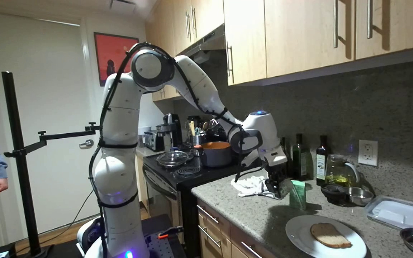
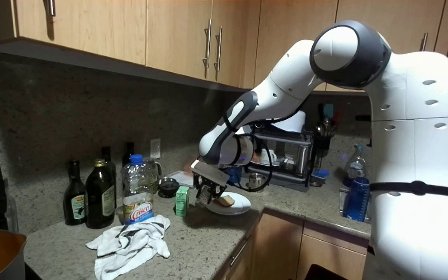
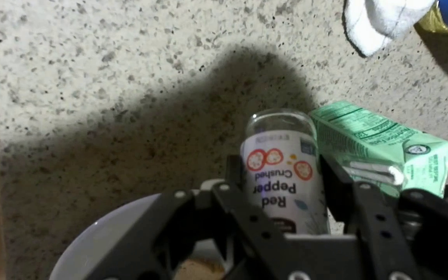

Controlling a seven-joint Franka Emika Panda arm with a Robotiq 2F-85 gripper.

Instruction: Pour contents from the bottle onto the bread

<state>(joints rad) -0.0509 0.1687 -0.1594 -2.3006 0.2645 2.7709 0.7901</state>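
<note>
The bottle is a small clear glass bottle (image 3: 282, 175) with a white "Crushed Red Pepper" label. My gripper (image 3: 280, 165) is shut around its sides. The label reads upside down in the wrist view, and the end toward the palm is hidden by the gripper. In an exterior view the bottle (image 1: 286, 187) sticks out of the gripper (image 1: 278, 186), above the counter beside the green carton. The gripper also shows in an exterior view (image 2: 208, 190). The bread (image 1: 330, 235) lies on the white plate (image 1: 296, 229). Part of the bread (image 3: 198, 270) shows at the wrist view's bottom edge.
A green carton (image 1: 298, 195) stands close to the gripper. A white towel (image 2: 138, 245) lies on the counter. Dark glass bottles (image 2: 100, 198), a blue-capped Crisco bottle (image 2: 137, 194) and a glass pitcher (image 1: 337, 172) stand along the wall. Upper cabinets (image 1: 310, 32) hang above.
</note>
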